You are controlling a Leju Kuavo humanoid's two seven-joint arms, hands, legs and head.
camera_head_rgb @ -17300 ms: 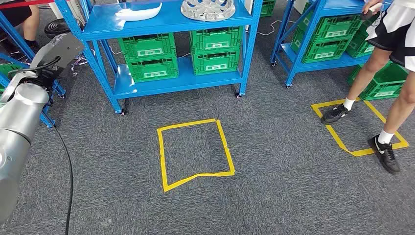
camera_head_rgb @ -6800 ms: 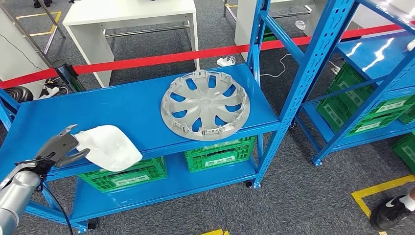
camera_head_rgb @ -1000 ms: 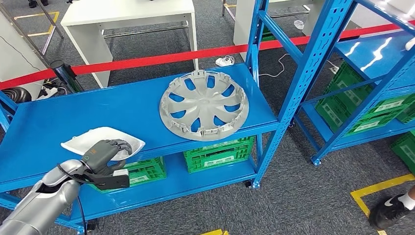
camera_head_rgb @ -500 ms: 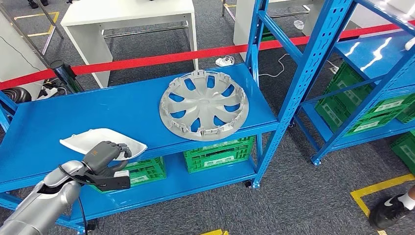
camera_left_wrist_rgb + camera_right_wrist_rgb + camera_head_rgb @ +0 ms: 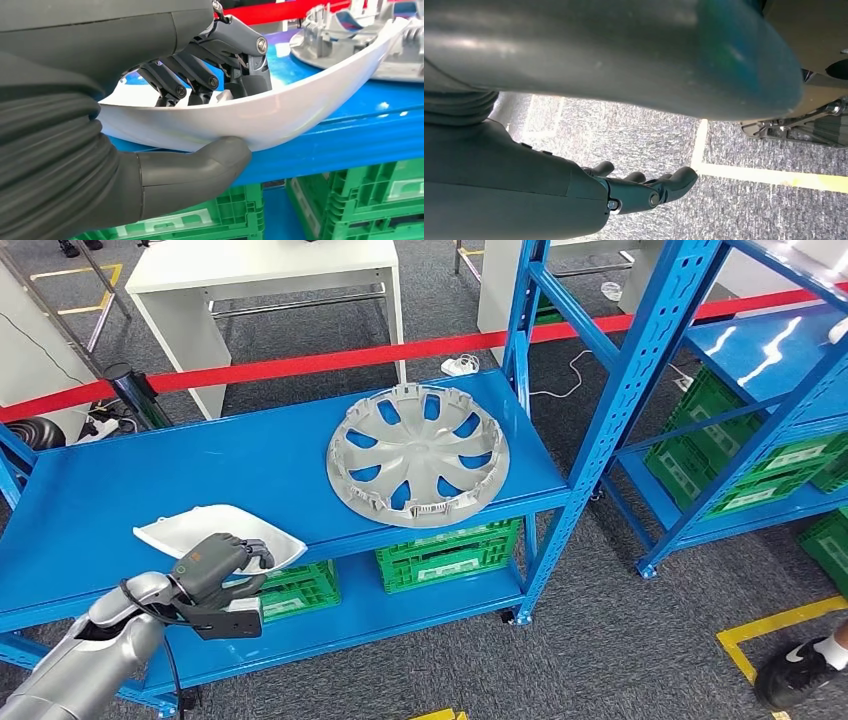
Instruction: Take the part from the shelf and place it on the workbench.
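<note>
The head view looks down on a shiny blue metal shelf [image 5: 180, 465] with a flat top. Near its front edge, on the left, is the smooth white plastic part [image 5: 215, 532], a long curved shell with a thin rim. The robot's left hand [image 5: 215, 562], dark grey and hard, holds this part at the near edge. Its dark fingers [image 5: 250, 550] curl over the rim and into the hollow side.

In the left wrist view the white part [image 5: 280, 112] looks glossy and bends like a shallow bowl. The thick grey thumb [image 5: 200, 167] presses up under it, and the darker fingers [image 5: 200, 75] close down on top, so the part is pinched firmly between them. One end of the part looks raised a little off the shelf, but it is hard to tell for sure.

Further right on the shelf lies a round silver-grey plastic wheel cover [image 5: 418, 454] with curved spokes and small tabs round the rim. It is well apart from the white part. Green plastic crates [image 5: 445, 555] with ribbed sides sit below.

In the right wrist view the right hand [image 5: 644, 192] hangs over grey carpet [image 5: 649, 140] with yellow tape [image 5: 769, 175]. Its fingers are loosely spread and hold nothing.

Compared with half a second ago, the white part has shifted a bit to the right and nearer the shelf's front edge, and the left hand has moved with it.
</note>
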